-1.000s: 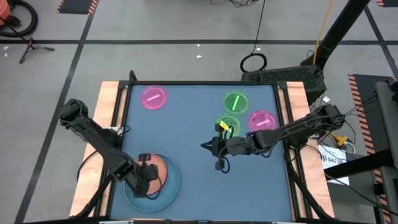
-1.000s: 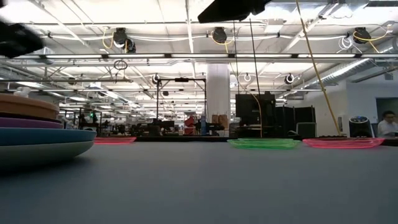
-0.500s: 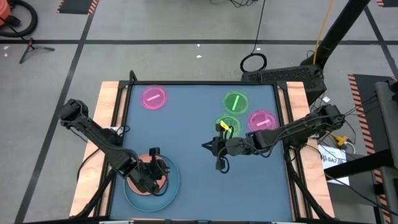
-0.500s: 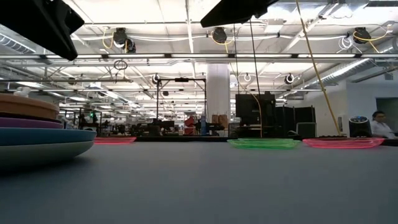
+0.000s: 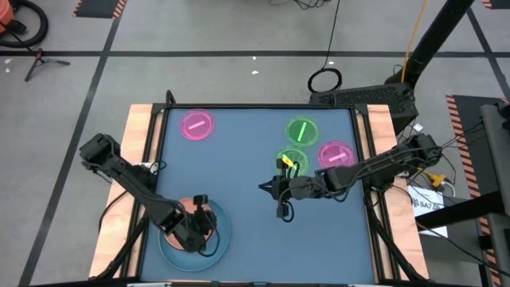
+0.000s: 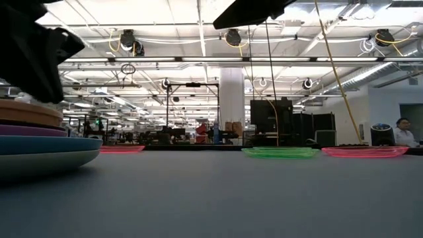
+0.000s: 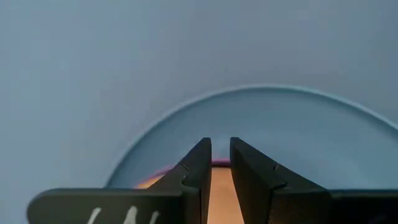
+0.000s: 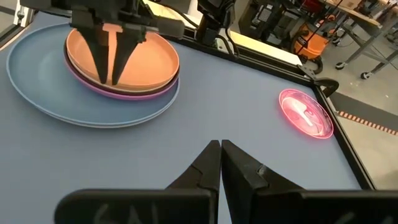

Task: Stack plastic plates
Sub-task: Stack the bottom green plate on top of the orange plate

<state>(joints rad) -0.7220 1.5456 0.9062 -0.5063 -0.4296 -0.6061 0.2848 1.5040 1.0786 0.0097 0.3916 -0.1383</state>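
Note:
A stack stands at the table's near left: an orange plate on a purple plate on a large light-blue plate. My left gripper points down over the orange plate's side nearest the table's middle, its fingers almost together. My right gripper is shut and empty above the table's middle. Two small pink plates and two small green plates lie flat on the table. My left gripper comes from above, pointing down, with its fingertips at the orange plate's rim on the side toward the table's middle. I cannot tell whether they touch the plate. The plate lies flat on the stack.
My right arm reaches over the nearer green plate from the table's right edge. Wooden rails run along the left and right sides. Bare table lies between the stack and the small plates. In the low view the stack is at the left.
My left gripper has come down toward the orange plate and gone a little toward the table's right edge. The stack and the small plates have kept still.

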